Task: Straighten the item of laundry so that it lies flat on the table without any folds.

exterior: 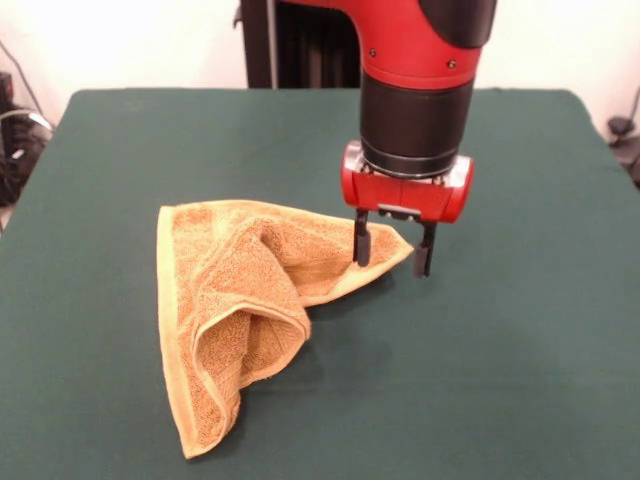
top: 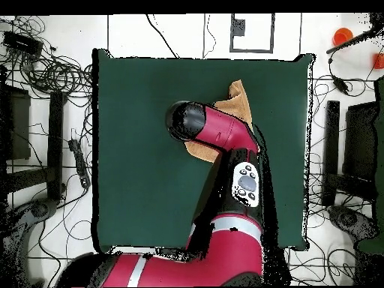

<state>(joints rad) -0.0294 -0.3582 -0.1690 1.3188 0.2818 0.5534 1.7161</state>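
The golden-orange towel (exterior: 235, 315) lies crumpled on the dark green table (exterior: 520, 330), folded over itself into a rough triangle with a thick fold running down its middle. Its right corner points out under my gripper (exterior: 393, 250). The gripper is open, one finger on each side of that corner tip, just above the cloth. In the overhead view the arm covers most of the towel (top: 238, 101); only its far part and a small piece by the arm's head show. The gripper itself is hidden there.
The red and black arm (top: 225, 150) reaches across the table's middle in the overhead view. Cables and equipment (top: 45, 75) lie on the floor around the table. An orange object (top: 343, 34) sits off the table at one corner.
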